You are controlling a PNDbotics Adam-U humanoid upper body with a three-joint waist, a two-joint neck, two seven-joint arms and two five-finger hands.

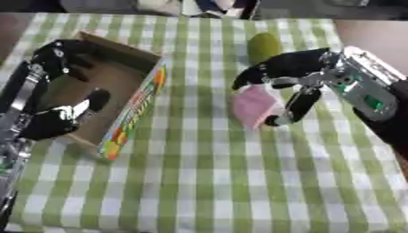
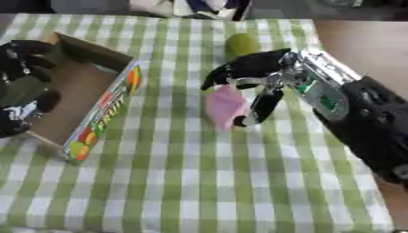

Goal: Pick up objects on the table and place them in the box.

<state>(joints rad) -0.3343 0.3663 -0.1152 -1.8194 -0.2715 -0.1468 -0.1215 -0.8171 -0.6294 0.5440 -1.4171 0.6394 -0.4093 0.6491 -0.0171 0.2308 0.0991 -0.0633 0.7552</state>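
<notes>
A pink object (image 1: 253, 105) lies on the green checked cloth near the middle. My right hand (image 1: 296, 68) reaches in from the right and is curled round it, fingers at its upper left and thumb (image 1: 296, 108) at its lower right. Just behind the hand stands a green rounded object (image 1: 264, 46). The open cardboard box (image 1: 140, 102) with a colourful printed side sits at the left. My left hand (image 1: 49, 122) rests open over the box's left part, its fingers (image 1: 56, 51) reaching toward the far corner. No object shows inside the box.
The checked cloth (image 1: 215, 182) covers the table down to the front edge. Bare brown table (image 2: 359, 41) shows at the right beyond the cloth. Dark things lie past the far edge.
</notes>
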